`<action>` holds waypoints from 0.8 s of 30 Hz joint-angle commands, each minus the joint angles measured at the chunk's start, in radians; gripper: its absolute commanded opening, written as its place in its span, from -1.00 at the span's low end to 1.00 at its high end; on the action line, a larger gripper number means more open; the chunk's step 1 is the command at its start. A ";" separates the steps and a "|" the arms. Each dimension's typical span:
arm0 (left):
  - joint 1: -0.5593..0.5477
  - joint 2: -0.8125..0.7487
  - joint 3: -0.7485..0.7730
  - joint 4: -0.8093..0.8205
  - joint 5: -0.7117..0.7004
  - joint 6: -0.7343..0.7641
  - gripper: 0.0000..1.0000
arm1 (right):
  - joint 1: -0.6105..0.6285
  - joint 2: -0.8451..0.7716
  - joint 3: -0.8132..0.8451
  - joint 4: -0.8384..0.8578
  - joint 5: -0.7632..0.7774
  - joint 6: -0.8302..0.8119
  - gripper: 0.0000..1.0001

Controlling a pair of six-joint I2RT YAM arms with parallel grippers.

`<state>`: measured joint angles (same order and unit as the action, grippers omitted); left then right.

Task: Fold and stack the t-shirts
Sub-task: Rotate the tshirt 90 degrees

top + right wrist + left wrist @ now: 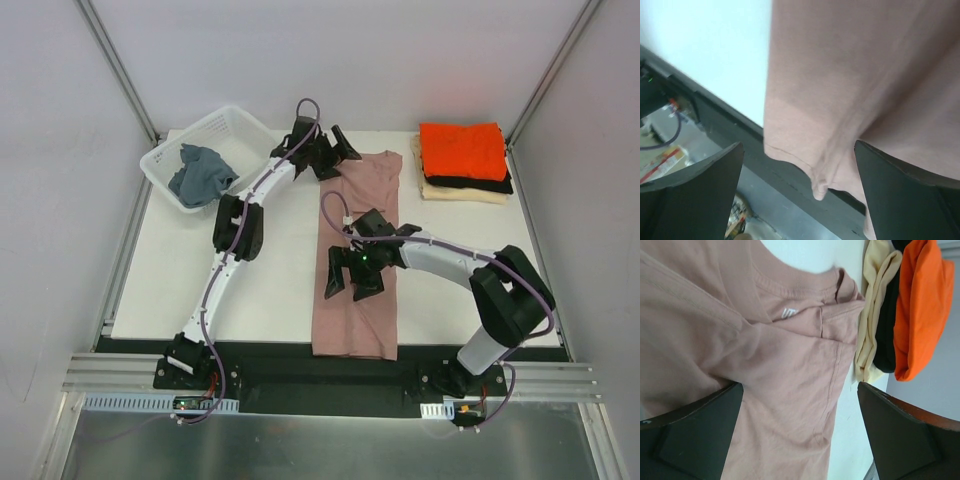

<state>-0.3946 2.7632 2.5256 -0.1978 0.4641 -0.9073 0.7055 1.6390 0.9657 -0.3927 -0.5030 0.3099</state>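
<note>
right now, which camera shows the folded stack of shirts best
The top external view: the whole folded stack is seen from above, orange over black over cream. The left wrist view catches only its side edges at upper right. The right wrist view misses it, showing just the pink shirt.

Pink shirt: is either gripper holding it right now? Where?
Nothing is held. Both grippers are open over the pink shirt: the left gripper by the collar, the right gripper toward the hem.
</note>
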 commanded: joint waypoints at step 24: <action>-0.108 -1.367 -1.335 0.072 -0.252 0.397 0.98 | -0.119 0.366 0.579 -0.340 0.561 -0.120 0.93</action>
<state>-0.4461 1.4586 1.4166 -0.0822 0.3656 -0.5762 0.6151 1.9106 1.4303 -0.6872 -0.0105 0.2234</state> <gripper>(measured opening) 0.993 0.966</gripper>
